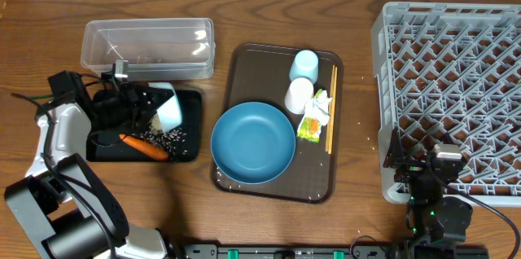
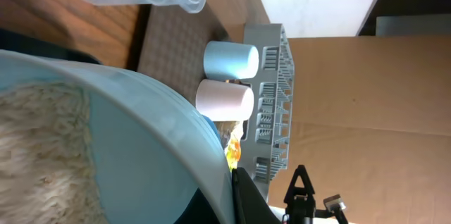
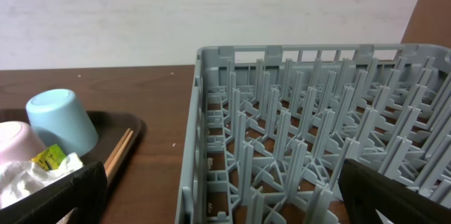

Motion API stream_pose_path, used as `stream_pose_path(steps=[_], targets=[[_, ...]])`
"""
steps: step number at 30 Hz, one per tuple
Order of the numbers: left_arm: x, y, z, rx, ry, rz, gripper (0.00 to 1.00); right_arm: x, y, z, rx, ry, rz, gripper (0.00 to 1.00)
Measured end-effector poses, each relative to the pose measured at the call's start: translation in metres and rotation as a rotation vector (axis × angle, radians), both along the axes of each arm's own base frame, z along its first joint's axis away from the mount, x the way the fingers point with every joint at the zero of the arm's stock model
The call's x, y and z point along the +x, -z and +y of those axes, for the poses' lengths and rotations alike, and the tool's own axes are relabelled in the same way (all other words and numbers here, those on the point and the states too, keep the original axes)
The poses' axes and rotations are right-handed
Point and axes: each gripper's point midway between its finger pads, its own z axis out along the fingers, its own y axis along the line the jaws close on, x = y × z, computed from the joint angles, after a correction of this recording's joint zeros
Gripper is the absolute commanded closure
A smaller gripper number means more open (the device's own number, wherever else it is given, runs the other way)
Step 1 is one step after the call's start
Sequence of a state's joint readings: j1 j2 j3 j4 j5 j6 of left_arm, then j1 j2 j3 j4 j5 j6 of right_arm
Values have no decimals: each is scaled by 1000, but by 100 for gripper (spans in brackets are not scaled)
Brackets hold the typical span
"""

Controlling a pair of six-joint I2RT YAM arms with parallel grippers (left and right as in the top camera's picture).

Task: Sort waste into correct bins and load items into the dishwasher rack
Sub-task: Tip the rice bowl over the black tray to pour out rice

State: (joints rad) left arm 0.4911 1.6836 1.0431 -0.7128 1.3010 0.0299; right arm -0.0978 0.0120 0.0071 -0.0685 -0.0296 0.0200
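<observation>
My left gripper is shut on the rim of the small pale-blue bowl, holding it tipped over the black tray. An orange carrot and loose rice grains lie in that tray. In the left wrist view the bowl fills the lower left of the frame with rice stuck inside it. The clear tub stands behind the tray. My right gripper is open and empty at the front left corner of the grey rack. I cannot pick out the brown lump.
The dark-brown serving tray holds the blue plate, pale-blue cup, whitish-pink cup, white tissue, green-yellow wrapper and chopsticks. The right wrist view shows the rack and the pale-blue cup.
</observation>
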Motion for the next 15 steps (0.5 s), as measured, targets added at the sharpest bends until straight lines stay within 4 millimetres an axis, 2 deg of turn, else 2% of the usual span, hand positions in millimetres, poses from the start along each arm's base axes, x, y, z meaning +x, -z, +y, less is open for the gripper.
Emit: stream_pose_path(steps=[15], targets=[[1,-6,0,-17,8,-46,94,0,0,0,0,0,0,1]])
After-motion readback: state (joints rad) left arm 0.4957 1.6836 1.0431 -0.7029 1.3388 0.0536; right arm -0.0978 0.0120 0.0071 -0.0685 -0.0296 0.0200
